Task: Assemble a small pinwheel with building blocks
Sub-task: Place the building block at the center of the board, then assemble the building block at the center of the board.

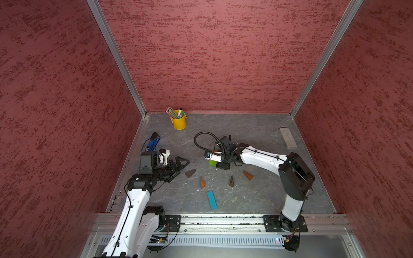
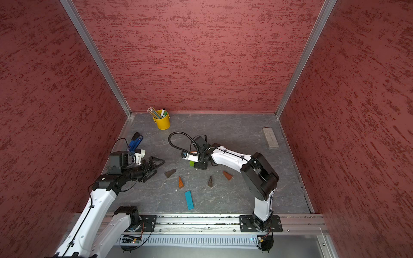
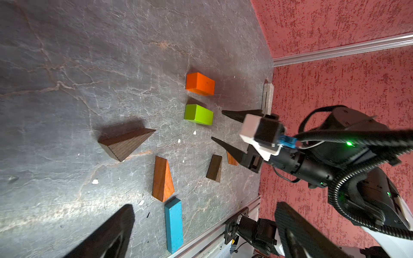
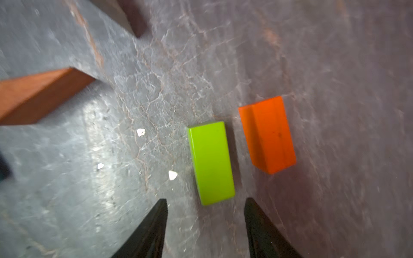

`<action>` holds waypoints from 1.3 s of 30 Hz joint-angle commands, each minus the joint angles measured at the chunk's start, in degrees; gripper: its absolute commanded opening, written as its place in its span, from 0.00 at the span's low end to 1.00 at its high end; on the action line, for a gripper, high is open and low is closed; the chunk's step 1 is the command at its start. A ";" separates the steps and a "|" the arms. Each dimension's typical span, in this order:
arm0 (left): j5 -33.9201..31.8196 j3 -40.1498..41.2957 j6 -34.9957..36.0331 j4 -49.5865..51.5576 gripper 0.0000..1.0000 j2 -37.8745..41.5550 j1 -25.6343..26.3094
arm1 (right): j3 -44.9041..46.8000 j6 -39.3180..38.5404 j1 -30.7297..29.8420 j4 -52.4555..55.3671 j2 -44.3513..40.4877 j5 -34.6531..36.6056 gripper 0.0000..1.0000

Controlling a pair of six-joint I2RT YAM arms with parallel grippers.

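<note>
Pinwheel in pieces: the right gripper (image 3: 217, 125), jaws parted and holding nothing, hangs low at the near end of the green block (image 4: 211, 163), which lies flat mid-table just beside, but apart from, the orange block (image 4: 268, 134). One finger lines up with the narrow gap between the two, so a careless push or closing could skew either block and spoil the centre. The four brown wedges (image 1: 202, 183) and the blue bar (image 1: 211, 200) lie scattered nearer the rail, unplaced. The right arm reaches in from the rail, elbow high, wrist pitched down. The left gripper (image 1: 181, 170), jaws wide and empty, hovers at the table's left side, pointing at the wedges
</note>
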State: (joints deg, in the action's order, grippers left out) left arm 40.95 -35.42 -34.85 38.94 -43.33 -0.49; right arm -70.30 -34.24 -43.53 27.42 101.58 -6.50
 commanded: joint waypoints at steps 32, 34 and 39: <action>9.76 -0.95 -12.29 -39.47 0.93 -33.06 3.85 | 9.47 57.33 -8.98 -10.48 -0.78 15.98 0.59; 9.83 -2.02 -11.39 -39.11 0.93 -33.95 3.75 | 8.57 57.20 -8.58 -10.53 0.64 15.72 0.59; 10.38 -3.67 -9.34 -37.86 0.93 -35.58 3.74 | 7.55 58.13 -8.60 -10.19 1.89 17.43 0.57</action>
State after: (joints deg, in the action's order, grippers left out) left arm 50.57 -38.11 -46.00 1.61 -78.41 3.49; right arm -61.49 22.04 -52.23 17.02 103.39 9.41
